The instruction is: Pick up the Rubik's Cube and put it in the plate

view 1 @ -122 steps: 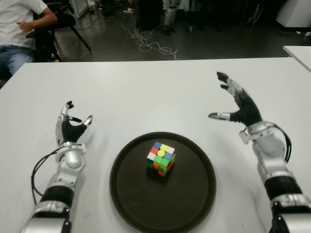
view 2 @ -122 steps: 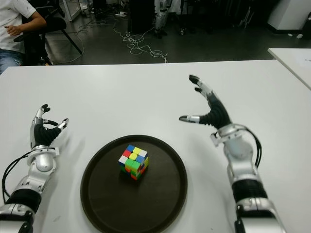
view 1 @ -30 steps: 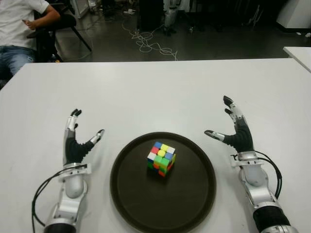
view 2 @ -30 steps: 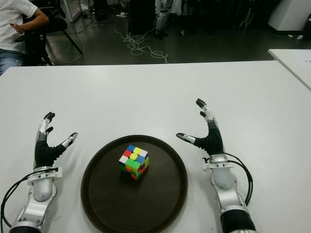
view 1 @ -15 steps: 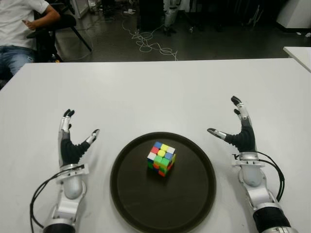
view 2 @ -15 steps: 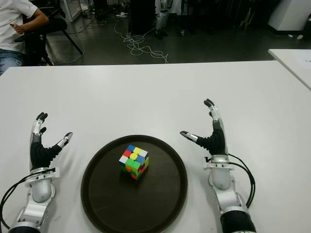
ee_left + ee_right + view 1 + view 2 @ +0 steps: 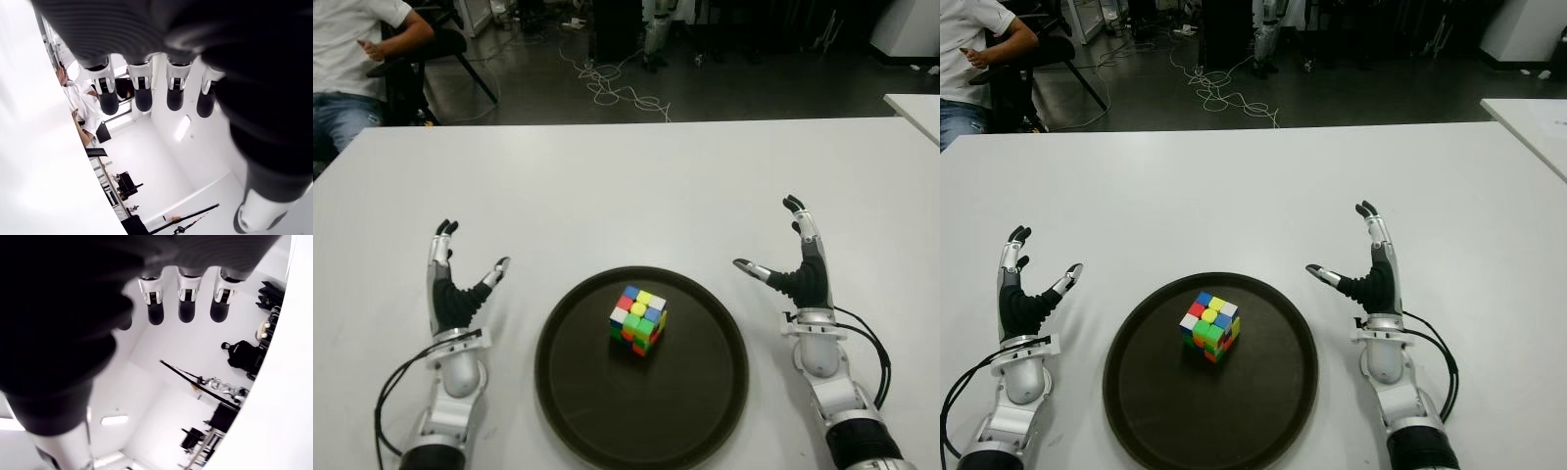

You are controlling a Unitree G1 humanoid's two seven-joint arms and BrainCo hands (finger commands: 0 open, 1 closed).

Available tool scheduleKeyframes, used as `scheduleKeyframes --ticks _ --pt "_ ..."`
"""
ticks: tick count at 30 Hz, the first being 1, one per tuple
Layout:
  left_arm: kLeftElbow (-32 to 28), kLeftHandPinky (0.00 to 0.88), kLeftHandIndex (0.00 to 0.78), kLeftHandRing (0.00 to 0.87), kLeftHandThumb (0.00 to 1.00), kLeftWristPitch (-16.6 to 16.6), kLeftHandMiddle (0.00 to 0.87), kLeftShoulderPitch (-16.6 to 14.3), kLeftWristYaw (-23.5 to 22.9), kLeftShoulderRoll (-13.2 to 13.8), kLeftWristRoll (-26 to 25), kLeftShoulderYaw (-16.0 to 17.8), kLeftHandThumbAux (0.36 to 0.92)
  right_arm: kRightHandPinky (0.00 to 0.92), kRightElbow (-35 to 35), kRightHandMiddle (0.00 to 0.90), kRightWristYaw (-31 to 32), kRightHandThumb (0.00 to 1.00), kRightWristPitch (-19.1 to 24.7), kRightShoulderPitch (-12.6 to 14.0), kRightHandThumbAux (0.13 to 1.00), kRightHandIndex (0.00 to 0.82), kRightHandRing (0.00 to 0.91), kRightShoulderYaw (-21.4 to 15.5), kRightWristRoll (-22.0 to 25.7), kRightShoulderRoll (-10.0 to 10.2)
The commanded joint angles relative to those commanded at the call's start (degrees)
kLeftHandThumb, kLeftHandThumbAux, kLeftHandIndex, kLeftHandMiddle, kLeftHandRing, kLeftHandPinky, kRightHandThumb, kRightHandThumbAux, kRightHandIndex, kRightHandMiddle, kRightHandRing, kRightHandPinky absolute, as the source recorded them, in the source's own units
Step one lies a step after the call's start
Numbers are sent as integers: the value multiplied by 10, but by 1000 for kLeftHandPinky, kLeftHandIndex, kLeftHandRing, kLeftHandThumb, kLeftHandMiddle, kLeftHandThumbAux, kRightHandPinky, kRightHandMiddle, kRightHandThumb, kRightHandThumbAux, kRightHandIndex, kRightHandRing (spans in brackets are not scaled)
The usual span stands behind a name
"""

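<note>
On dark plate (image 7: 705, 411), sitting corner-forward: scrambled multicolored Rubik's Cube (image 7: 638, 320); flanking it, left robot hand (image 7: 453, 294) and right robot hand (image 7: 800, 276), fingers spread, empty.

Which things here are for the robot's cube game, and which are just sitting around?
For the job:
- Rubik's Cube, in the plate
- plate, dark and round
- left robot hand, open, left of the plate
- right robot hand, open, right of the plate

Just around:
- white table
- cables on the floor
- seated person, far left
</note>
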Motion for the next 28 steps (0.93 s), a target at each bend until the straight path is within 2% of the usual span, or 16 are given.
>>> scheduleKeyframes --ticks 12,20,28 --pt "-4 0 0 0 0 -7 0 4 -12 5 3 -2 679 0 16 0 -2 0 -15 -6 826 0 0 1 7 -1" --pt "9 0 0 0 0 -6 0 -4 -11 10 7 -2 690 0 15 0 27 0 0 -8 807 0 0 -2 38 5" --pt "11 0 0 0 0 -10 0 -6 -10 13 10 -3 664 0 -3 0 40 0 14 -4 807 0 0 0 43 5"
